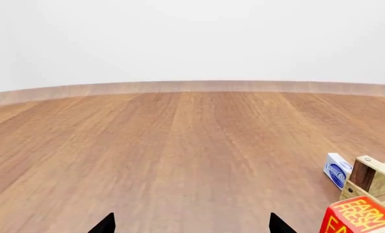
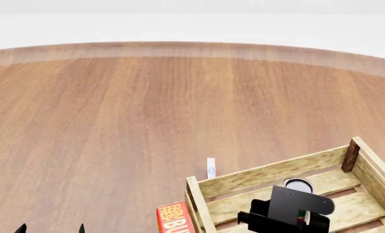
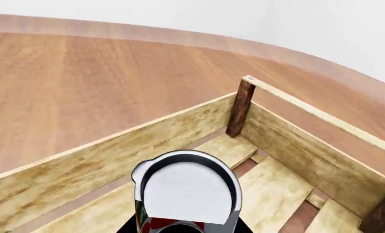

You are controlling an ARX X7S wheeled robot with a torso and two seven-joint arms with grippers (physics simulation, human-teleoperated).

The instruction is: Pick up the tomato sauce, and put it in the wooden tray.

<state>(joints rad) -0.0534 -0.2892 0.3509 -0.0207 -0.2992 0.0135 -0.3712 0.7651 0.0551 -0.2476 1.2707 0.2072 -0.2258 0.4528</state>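
The right end effector grasps the tomato sauce above the wooden tray; releasing high risks toppling it.

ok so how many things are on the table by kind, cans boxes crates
cans: 1, the tomato sauce, over the crate under the right gripper
boxes: 2, the red butter box and a small white-and-blue box, both outside the crate
crates: 1, the wooden tray
total: 4
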